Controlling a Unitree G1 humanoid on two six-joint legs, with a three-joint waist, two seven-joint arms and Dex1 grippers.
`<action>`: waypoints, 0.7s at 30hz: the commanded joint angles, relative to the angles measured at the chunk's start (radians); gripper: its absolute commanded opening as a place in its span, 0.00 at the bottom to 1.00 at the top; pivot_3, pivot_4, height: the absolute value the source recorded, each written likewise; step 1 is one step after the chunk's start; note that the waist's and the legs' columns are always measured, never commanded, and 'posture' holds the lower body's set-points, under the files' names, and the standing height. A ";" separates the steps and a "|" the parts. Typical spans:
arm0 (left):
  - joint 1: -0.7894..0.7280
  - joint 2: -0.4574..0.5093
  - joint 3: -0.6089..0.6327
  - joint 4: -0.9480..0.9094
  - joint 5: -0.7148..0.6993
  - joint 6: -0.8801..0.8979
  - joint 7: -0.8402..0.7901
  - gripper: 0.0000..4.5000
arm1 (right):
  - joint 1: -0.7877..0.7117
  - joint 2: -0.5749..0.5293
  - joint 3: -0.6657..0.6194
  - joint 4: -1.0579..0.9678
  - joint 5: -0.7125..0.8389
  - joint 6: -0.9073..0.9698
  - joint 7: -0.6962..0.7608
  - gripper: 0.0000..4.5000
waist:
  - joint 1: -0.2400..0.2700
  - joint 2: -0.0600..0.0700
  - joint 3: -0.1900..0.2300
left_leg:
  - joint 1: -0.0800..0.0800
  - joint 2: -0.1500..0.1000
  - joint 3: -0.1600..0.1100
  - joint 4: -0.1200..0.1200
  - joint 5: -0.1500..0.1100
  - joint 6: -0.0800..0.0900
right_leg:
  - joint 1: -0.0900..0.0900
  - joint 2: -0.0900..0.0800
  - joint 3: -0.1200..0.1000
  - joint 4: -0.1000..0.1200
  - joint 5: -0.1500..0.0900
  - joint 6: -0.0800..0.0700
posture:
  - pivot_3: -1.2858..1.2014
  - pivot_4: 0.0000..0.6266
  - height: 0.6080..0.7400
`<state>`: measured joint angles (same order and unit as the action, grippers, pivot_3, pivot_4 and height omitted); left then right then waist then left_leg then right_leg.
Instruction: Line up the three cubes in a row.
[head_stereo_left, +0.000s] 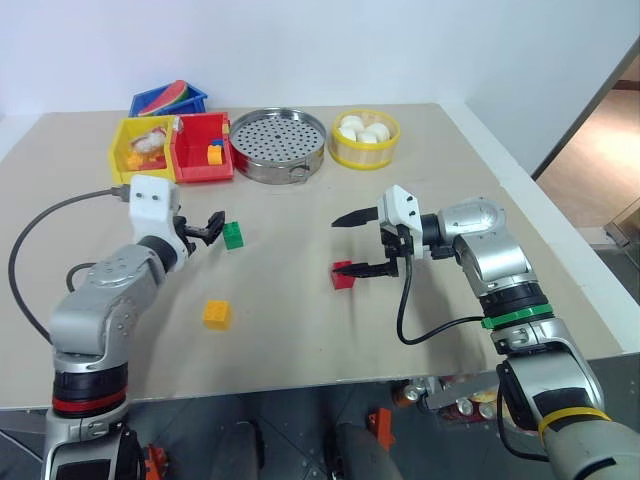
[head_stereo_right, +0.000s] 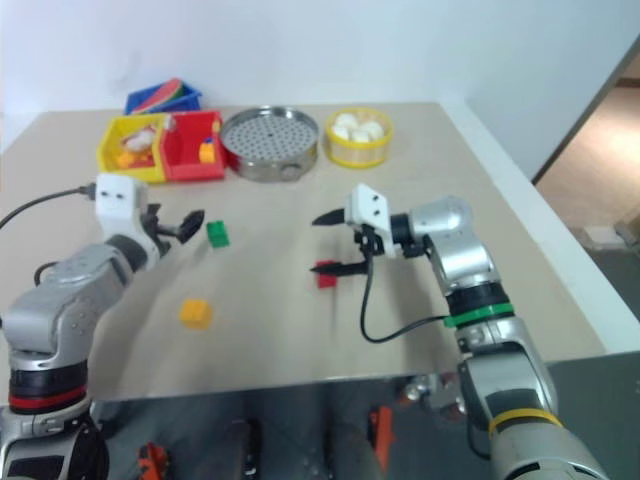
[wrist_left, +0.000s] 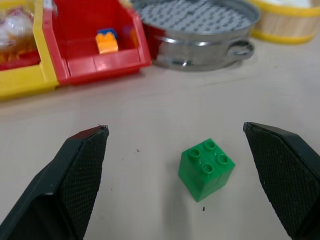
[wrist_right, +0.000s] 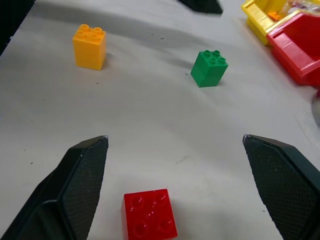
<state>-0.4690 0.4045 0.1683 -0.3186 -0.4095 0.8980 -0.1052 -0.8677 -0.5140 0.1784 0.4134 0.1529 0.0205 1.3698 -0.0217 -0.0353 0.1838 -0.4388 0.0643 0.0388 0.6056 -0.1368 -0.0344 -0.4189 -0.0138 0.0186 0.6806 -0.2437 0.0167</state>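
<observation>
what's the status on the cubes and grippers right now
Left gripper open, facing green cube. Right gripper open above red cube. Yellow cube apart; no row yet. Nothing blocking.

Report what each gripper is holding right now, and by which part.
Nothing is held. The left gripper is open with the green cube on the table just beyond its fingertips, untouched. The right gripper is open above the red cube.

A robot test lab, it seems: a plain beige worktop (head_stereo_left: 420, 330) against a bare white wall (head_stereo_left: 300, 45), with plastic sorting bins (head_stereo_left: 170, 150) of toys at upper left.
</observation>
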 joint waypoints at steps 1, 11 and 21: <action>-0.034 -0.031 -0.031 -0.010 0.041 0.027 0.052 1.00 | -0.009 -0.021 -0.023 -0.025 0.007 -0.012 -0.010 0.99 | 0.000 0.000 0.000 | 0.000 0.000 0.000 0.000 0.000 0.000 | 0.000 0.000 0.000 0.000 0.000 0.000 | 0.52 0.24 1.00; -0.053 -0.121 -0.046 0.014 0.113 0.090 0.138 1.00 | -0.006 -0.048 -0.022 -0.015 0.006 -0.019 -0.023 0.99 | 0.000 0.000 0.000 | 0.000 0.000 0.000 0.000 0.000 0.000 | 0.000 0.000 0.001 0.000 0.000 0.000 | 0.52 0.24 1.00; -0.091 -0.167 -0.080 0.076 0.153 0.101 0.141 1.00 | -0.037 -0.025 -0.057 -0.024 0.070 0.073 -0.048 0.99 | 0.000 0.000 0.000 | 0.000 0.000 0.000 0.001 0.000 0.000 | 0.000 0.000 0.001 0.000 0.001 0.001 | 0.52 0.24 1.00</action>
<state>-0.5286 0.2419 0.0835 -0.2358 -0.2719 0.9988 0.0321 -0.8711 -0.5386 0.1621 0.4181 0.1877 0.0733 1.3274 -0.0221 -0.0354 0.1839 -0.4393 0.0639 0.0387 0.6065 -0.1367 -0.0344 -0.4190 -0.0138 0.0193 0.6806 -0.2432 0.0175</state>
